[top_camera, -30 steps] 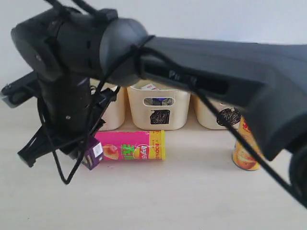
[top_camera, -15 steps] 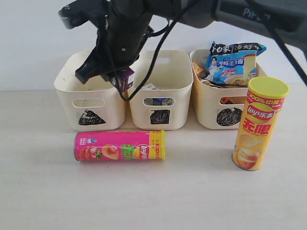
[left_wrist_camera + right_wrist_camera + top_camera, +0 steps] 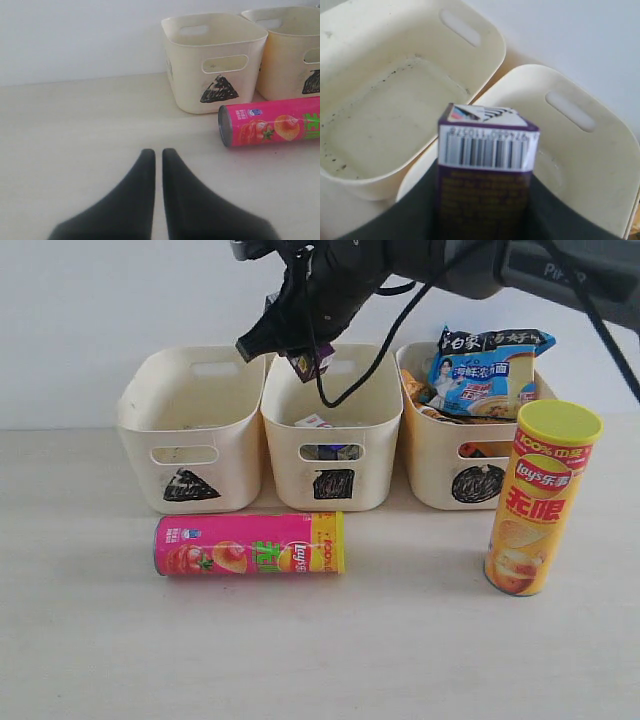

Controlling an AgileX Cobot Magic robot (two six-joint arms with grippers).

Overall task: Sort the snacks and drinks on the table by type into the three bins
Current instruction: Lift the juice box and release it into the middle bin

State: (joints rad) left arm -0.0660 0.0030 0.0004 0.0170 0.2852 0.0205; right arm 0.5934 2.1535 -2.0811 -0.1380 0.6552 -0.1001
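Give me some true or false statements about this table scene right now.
The orange cylindrical chip tube with a yellow lid stands upright on the pale table. True.
The pink cylindrical chip tube stands upright. False: it lies on its side.
The right fingers hold the small dark purple carton. True.
The crinkly blue noodle packet lies on the table. False: it is in the cream plastic circle-marked bin.
The left fingers are open. False: they are shut.
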